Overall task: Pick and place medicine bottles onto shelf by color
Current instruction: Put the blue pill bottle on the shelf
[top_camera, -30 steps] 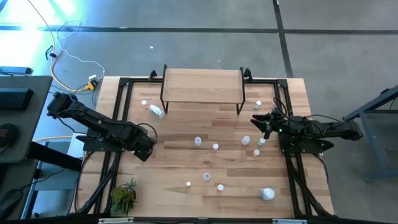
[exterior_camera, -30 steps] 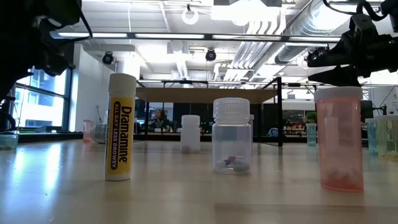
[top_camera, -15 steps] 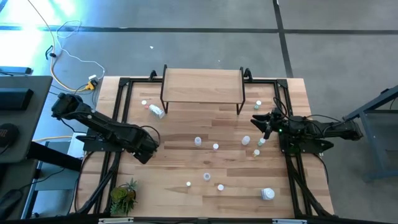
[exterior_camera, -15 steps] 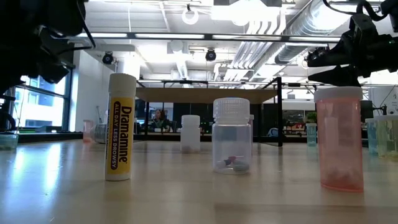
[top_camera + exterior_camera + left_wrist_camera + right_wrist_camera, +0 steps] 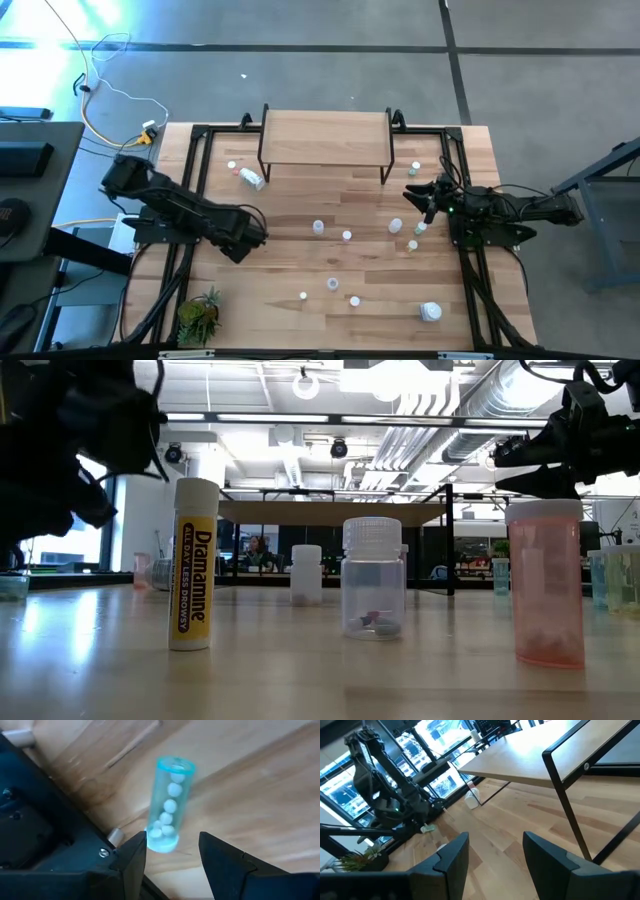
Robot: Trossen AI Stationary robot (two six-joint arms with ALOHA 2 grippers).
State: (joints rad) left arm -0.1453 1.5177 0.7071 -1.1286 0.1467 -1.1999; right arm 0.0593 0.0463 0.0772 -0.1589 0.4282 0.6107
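my left gripper (image 5: 172, 851) hangs over a pale blue vial (image 5: 168, 804) on the counter (image 5: 300, 262) — jaws apart, empty; right gripper (image 5: 492, 851) near the shelf (image 5: 325, 134) — jaws apart, empty.

Overhead and table-level cameras, both showing the shelf (image 5: 325, 138).

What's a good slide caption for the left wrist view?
Open left gripper poised over a blue tube of white pills lying on the wooden tabletop.
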